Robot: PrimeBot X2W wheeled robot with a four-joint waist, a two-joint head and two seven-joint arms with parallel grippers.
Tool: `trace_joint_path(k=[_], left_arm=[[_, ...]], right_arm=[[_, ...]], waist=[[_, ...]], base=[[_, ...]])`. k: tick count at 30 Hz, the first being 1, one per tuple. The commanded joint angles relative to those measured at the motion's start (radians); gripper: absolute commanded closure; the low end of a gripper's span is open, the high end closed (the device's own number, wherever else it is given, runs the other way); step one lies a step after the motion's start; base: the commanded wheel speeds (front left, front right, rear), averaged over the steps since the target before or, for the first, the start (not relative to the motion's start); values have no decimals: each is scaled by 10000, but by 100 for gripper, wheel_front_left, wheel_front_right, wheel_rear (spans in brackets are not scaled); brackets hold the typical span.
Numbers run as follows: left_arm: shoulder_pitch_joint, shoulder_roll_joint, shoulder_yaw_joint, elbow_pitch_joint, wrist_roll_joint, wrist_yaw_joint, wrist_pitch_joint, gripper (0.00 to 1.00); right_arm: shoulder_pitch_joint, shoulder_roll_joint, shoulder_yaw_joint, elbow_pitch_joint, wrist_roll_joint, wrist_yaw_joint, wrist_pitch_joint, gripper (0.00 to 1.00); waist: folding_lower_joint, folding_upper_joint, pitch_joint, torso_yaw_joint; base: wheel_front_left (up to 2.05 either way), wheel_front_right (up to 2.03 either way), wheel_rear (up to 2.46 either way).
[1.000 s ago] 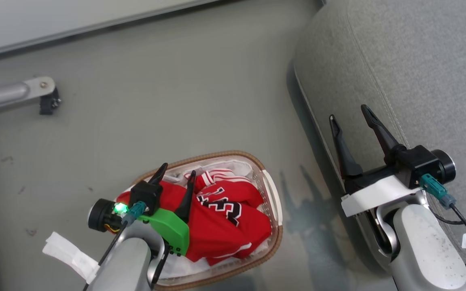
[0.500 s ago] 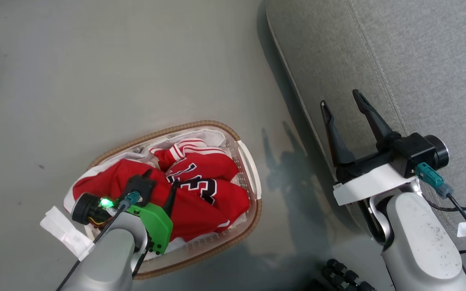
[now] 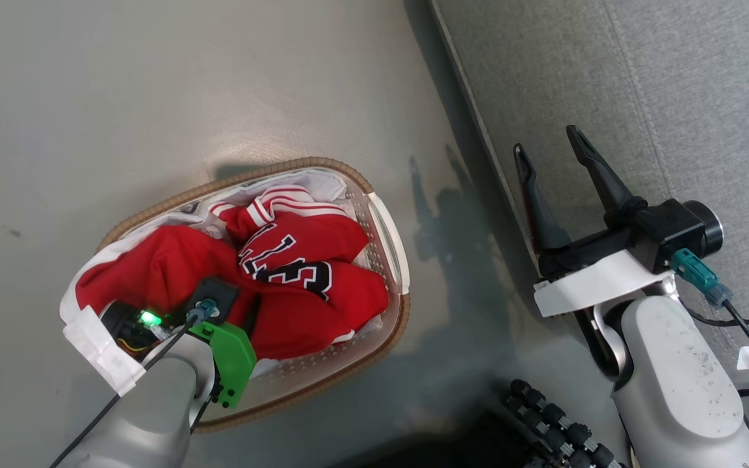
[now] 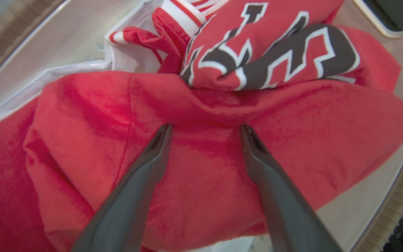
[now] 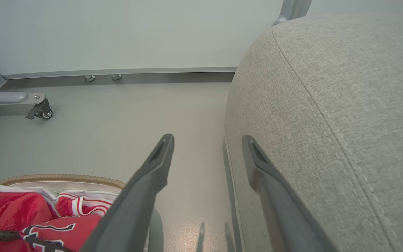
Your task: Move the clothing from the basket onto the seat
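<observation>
- The red sports clothing (image 3: 270, 279) lies heaped in the basket: a jersey with a black-and-white number (image 3: 296, 260) sits on top toward the seat side, and a plain red fold (image 4: 82, 115) spreads under and beside it.
- I cannot tell for sure which fold is the shorts; a red-and-white striped edge (image 3: 283, 203) shows at the far end of the heap.
- The oval white perforated plastic basket with a brown woven rim (image 3: 264, 171) stands on the glossy grey floor (image 3: 153, 97), near the seat but apart from it. Its white liner cloth (image 3: 322, 185) peeks out around the garments.
- The left gripper (image 4: 205, 129) is down in the basket with its two dark fingers spread, their tips at the surface of the plain red fold and cloth lying between them. Nothing is pinched yet.
- The right gripper (image 3: 547, 144) hangs over the edge of the large grey fabric seat (image 3: 673, 97), fingers apart and holding nothing.
- By my reading the task is at its start. Both garments are in the basket and none lies on the part of the seat that shows, so the first grasp, the lift, the carry across and the second garment are all left to do.
</observation>
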Motion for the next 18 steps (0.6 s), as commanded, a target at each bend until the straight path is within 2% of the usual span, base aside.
trace_joint_path(k=[1,13,14,15,16,18], left_arm=[[-204,32,-77,184,-15,-25,6,0],[-601,-86,-677,1059,-258,-25,728,0],[-575,-119,-732,1078,-300,-25,837,25],[-549,-143,-789,1085,-343,-25,885,71],[-522,-146,-848,1091,-399,-25,899,100],[-433,-145,-983,1092,-454,-25,832,100]], right_arm=[[-148,-7,-36,-49,-69,-6,-45,0],[-231,-9,93,-25,-151,-6,-45,0],[-246,-9,115,-4,-140,-6,-45,0],[-262,-10,135,9,-126,-6,-47,0],[-284,-10,161,25,-102,-6,-47,0],[-316,-9,212,57,-69,-6,-47,0]], waist=[[-1,-1,243,38],[-1,-1,593,175],[-1,-1,581,176],[-1,-1,568,176],[-1,-1,539,170],[-1,-1,460,138]], base=[[0,0,0],[0,0,0],[0,0,0],[0,0,0],[0,0,0],[0,0,0]])
